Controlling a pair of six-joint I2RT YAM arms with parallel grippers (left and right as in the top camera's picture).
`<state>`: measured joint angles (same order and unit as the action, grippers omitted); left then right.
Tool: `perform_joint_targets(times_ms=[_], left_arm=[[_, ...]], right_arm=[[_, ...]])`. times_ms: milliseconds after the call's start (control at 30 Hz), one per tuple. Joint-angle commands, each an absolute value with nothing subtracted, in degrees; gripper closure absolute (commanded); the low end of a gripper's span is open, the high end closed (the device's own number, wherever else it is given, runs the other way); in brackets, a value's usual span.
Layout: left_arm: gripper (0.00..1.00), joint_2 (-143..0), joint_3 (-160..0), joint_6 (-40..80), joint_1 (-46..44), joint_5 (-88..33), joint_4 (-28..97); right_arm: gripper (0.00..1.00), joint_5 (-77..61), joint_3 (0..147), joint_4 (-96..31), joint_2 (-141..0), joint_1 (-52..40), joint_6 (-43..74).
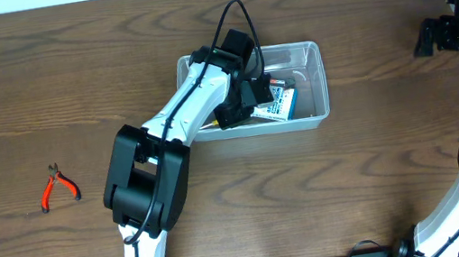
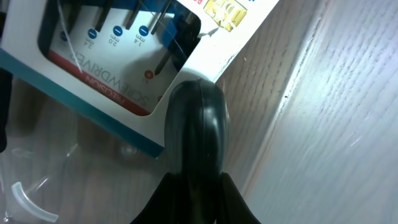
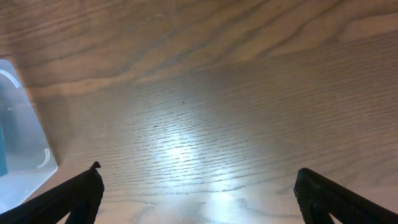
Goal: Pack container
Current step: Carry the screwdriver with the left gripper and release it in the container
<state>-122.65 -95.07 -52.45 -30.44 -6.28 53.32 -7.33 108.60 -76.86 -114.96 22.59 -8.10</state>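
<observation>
The clear plastic container [image 1: 311, 54] stands at the table's middle back. My left gripper [image 1: 246, 100] reaches down inside it and is shut on a black rounded tool handle [image 2: 196, 127]. The left wrist view shows the fingers [image 2: 196, 183] clamped on that handle. A blue-and-white screwdriver box [image 1: 277, 102] lies in the container beside the handle, and also shows in the left wrist view [image 2: 124, 62]. My right gripper [image 1: 434, 34] is open and empty over bare table at the far right, its fingertips [image 3: 199, 193] wide apart. The container's corner shows at the left edge of the right wrist view [image 3: 25, 146].
Orange-handled pliers [image 1: 58, 187] lie on the table at the far left, well away from the container. The left arm's white links [image 1: 178, 118] slant over the container's left end. The wooden table [image 1: 379, 152] extends all around.
</observation>
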Motion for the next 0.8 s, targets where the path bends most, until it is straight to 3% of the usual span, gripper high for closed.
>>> perform_joint_targets(times_ms=[0,33,133,467,533,633,767], left_arm=[[0.78,-123.2,-94.48,-52.86,-30.2,-7.05,53.23],[0.66,-123.09,-94.48,-52.86,-30.2,-7.03,53.23],[0.53,-122.19,-94.5,-51.46,-30.2,-6.83,53.28],[0.35,-108.6,-100.07,-47.4,-30.04,5.02,57.63],[0.28,-103.02,-101.3,-43.51,-29.28,8.82,57.6],[0.11,-94.76,-101.54,-35.62,-25.76,13.41,57.95],[0.03,-86.65,-101.51,-26.94,-14.09,14.0,62.63]], right_arm=[[0.01,-7.99,108.71,-76.88,-114.78,22.04,-7.73],[0.01,-7.99,108.71,-76.88,-114.78,22.04,-7.73],[0.01,-7.99,108.71,-76.9,-114.78,22.04,-7.75],[0.01,-7.99,108.71,-76.95,-114.78,22.04,-7.73],[0.01,-7.99,108.71,-76.95,-114.78,22.04,-7.73],[0.01,-7.99,108.71,-76.95,-114.78,22.04,-7.73],[0.01,-7.99,108.71,-76.97,-114.78,22.02,-7.73]])
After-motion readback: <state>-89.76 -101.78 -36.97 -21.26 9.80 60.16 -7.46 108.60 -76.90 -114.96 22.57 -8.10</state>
